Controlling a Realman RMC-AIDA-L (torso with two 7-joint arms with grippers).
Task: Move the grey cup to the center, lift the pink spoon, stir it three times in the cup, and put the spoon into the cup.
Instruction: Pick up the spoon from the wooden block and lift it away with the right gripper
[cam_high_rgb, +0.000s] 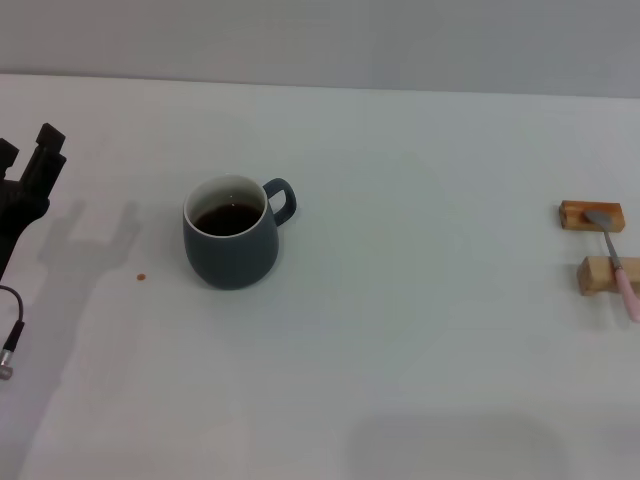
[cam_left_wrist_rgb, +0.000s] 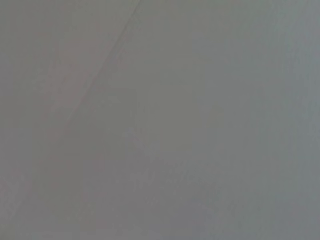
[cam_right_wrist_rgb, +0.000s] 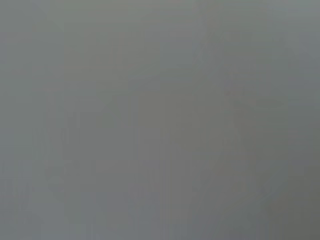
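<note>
The grey cup (cam_high_rgb: 232, 240) stands upright on the white table, left of the middle, handle pointing to the far right, with dark brown liquid inside. The pink spoon (cam_high_rgb: 616, 262) lies at the right edge, resting across two small wooden blocks, its metal bowl on the far block. My left gripper (cam_high_rgb: 28, 160) is at the left edge, well left of the cup, fingers apart and empty. My right gripper is out of view. Both wrist views show only plain grey surface.
The two wooden blocks (cam_high_rgb: 590, 215) (cam_high_rgb: 597, 274) sit at the right edge. A small reddish speck (cam_high_rgb: 141, 277) lies left of the cup. A cable with a metal plug (cam_high_rgb: 8, 360) hangs at the lower left. The white table (cam_high_rgb: 400, 350) runs to the far wall.
</note>
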